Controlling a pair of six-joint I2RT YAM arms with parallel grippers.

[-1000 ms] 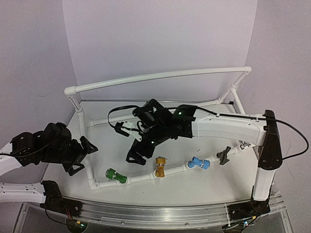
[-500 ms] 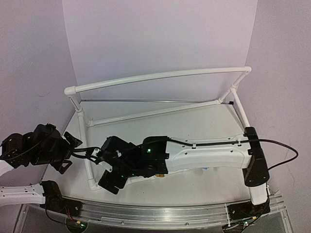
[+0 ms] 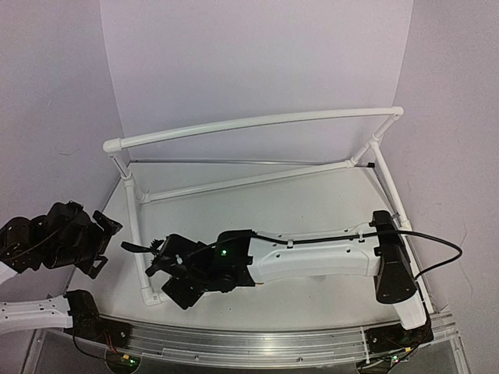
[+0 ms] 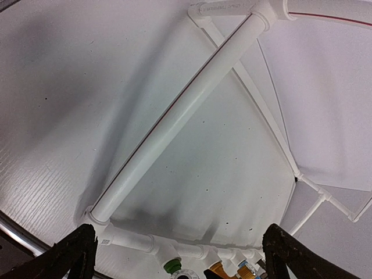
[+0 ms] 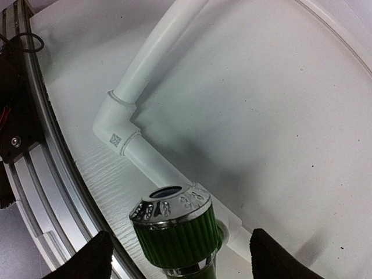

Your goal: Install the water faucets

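In the right wrist view a green faucet (image 5: 174, 235) with a chrome ring on top stands in a tee of the white front pipe (image 5: 152, 163). My right gripper (image 5: 186, 257) is open, one black fingertip on each side of the faucet with a gap to it. From above, the right gripper (image 3: 181, 290) and its arm cover the front pipe and hide the faucets. The left wrist view shows the green faucet (image 4: 172, 265), a golden-orange one (image 4: 217, 268) and a blue one (image 4: 244, 266) along the bottom edge. My left gripper (image 3: 105, 245) hangs open and empty, left of the frame.
The white pipe frame (image 3: 257, 122) rises over the table, with a side pipe (image 4: 186, 110) running diagonally to a corner elbow (image 5: 115, 125). An aluminium rail (image 3: 273, 343) lines the near table edge, close beside the elbow. Black cables trail from the right wrist.
My right arm has swung from the table's middle down to the front-left pipe, over the green faucet. My left arm has drawn back to the left.
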